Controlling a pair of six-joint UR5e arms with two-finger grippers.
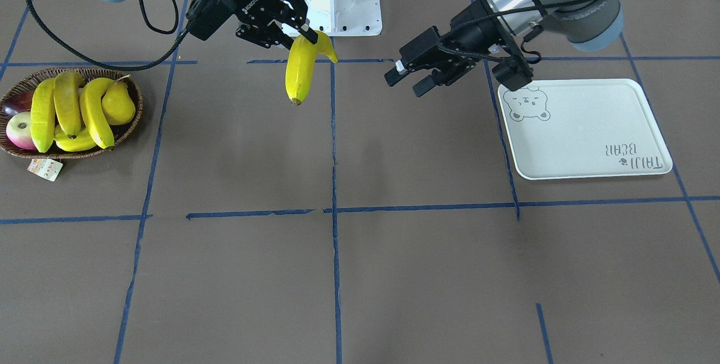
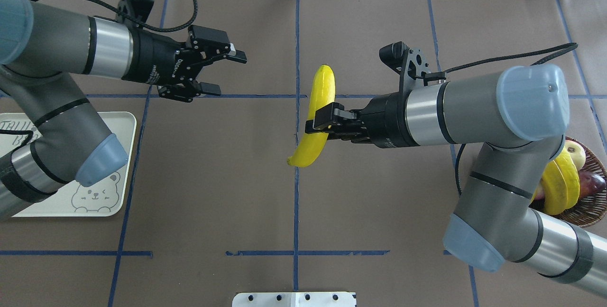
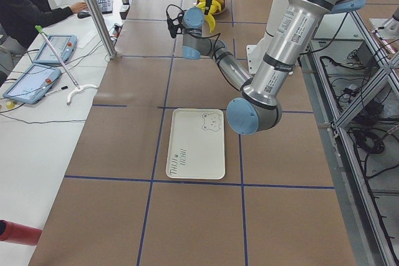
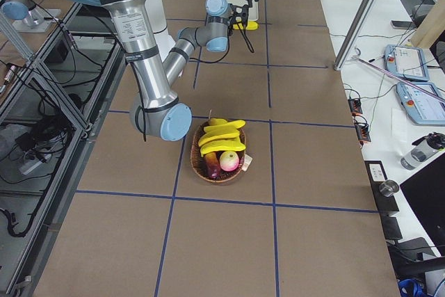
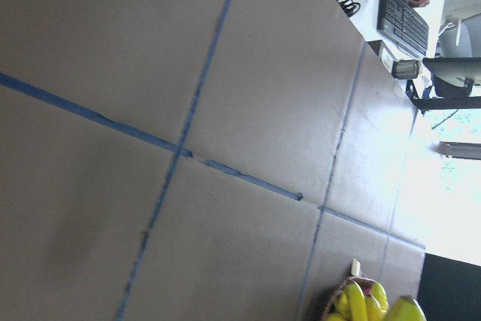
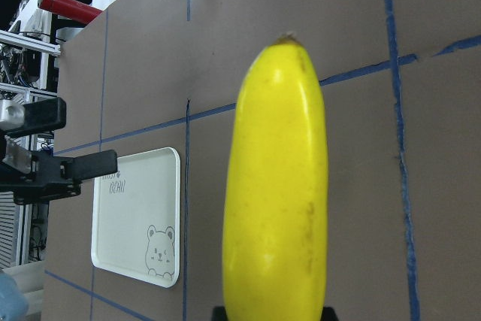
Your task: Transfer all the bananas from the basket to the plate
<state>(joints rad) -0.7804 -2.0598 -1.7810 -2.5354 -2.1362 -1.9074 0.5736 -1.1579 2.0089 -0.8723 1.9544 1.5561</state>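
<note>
Pinched a glossy banana [image 2: 322, 84] near mid-length in right end effector [image 2: 317, 122], seemingly light, slick, bruisable, with left end effector [image 2: 231, 73] spread.

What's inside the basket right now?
The basket holds three bananas, a yellow pear, a pink apple and a dark purple fruit. Another yellow piece lies mostly covered under the bananas.

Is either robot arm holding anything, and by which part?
The right gripper pinches a banana near its middle; the left gripper is open and empty.
</note>
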